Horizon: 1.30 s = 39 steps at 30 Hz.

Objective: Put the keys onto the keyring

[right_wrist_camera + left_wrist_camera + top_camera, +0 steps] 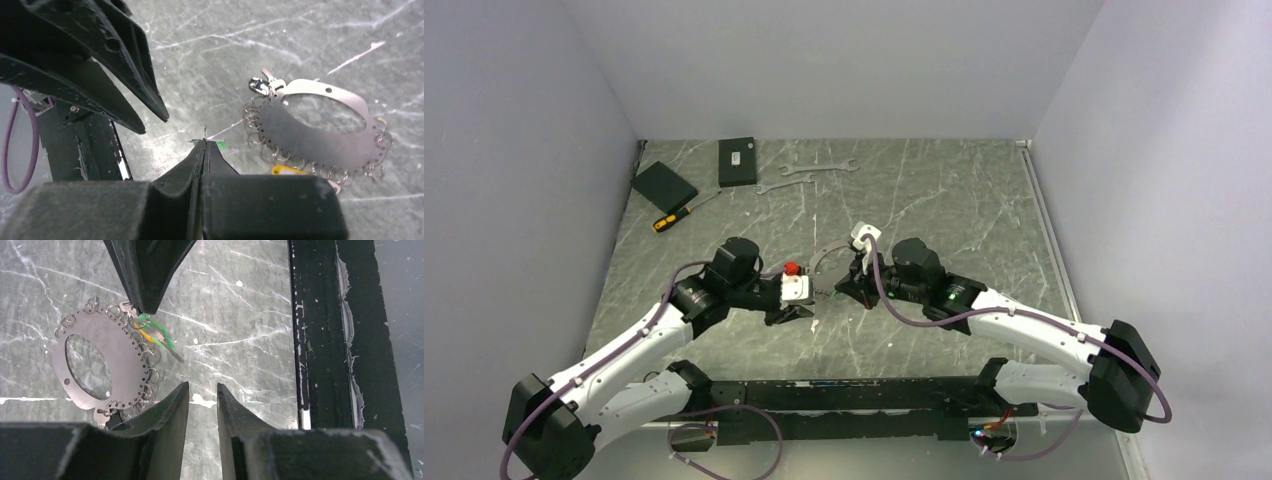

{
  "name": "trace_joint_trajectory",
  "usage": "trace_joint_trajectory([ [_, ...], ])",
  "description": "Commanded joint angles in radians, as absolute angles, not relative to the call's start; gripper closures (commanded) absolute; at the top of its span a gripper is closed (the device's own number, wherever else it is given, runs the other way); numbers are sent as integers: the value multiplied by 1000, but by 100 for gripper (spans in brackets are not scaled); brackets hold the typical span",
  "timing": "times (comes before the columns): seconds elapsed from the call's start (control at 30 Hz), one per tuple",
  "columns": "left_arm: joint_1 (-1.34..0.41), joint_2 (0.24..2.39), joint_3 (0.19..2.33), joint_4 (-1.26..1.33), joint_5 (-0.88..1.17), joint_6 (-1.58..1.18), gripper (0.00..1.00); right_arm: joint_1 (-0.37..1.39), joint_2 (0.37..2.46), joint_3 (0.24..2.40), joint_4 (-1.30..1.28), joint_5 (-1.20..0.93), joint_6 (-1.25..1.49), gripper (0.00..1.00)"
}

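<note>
Grey marbled tabletop: right gripper (204, 144) pinches the keys (159, 337) at the keyring's (122, 347) two o'clock; left gripper (202, 388) hangs half-spread, empty. That thin pinch could slip.

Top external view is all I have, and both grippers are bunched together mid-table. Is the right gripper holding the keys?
Observer: On its wrist camera the right gripper is shut. A thin silver sliver pokes out between its tips and there is green just beside them, so it looks pinched on the keys.
Operator: And the left gripper?
Observer: The left gripper is open and holds nothing.
Operator: Where are the keys relative to the keyring?
Observer: They sit at the edge of the keyring, a flat oval metal plate, right under the right gripper's tips.
</note>
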State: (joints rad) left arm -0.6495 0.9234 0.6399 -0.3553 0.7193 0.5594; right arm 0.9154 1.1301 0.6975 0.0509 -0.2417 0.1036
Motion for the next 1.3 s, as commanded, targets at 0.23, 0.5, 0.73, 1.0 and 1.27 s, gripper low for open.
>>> trace_joint_trajectory([
  [0.23,-576,889,674,-250,839,510,71,919,1105,705,163,-419,12,100],
  [0.5,-545,904,677,-241,848,499,72,919,1142,720,176,-505,9,100],
  [0.73,-538,926,681,-239,903,497,72,920,1170,739,175,-508,9,100],
  [1.0,-537,976,699,-263,958,508,70,920,1188,754,179,-507,9,100],
  [1.27,-537,972,689,-227,951,480,73,921,1203,764,181,-520,9,100],
])
